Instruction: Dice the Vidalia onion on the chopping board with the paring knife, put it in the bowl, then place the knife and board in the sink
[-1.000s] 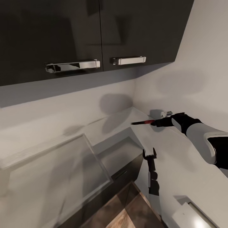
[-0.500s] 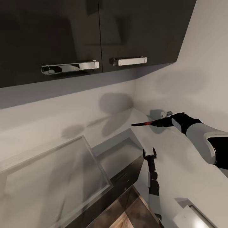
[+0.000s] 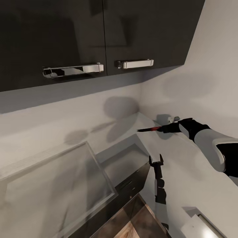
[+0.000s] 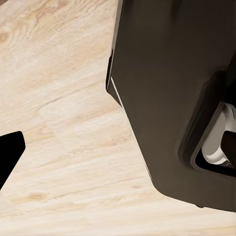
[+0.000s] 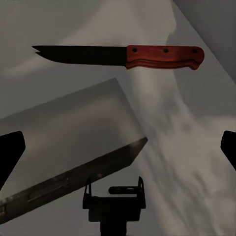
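Note:
The paring knife, with a red handle and a dark blade, is up in the air above the grey countertop. My right gripper reaches in from the right and sits at the handle's end. In the right wrist view the knife shows its flat side beyond my right gripper, which is open with nothing between its fingers. My left gripper is open, pointing up in front of the counter's edge. The onion, chopping board and bowl are out of view.
Dark upper cabinets with chrome handles hang overhead. A large grey slab with a metallic edge lies at the left, beside a lower grey recess; I cannot tell if it is the sink. Wooden floor shows below.
The head view shifted slightly a second ago. The knife and both arms hold their places.

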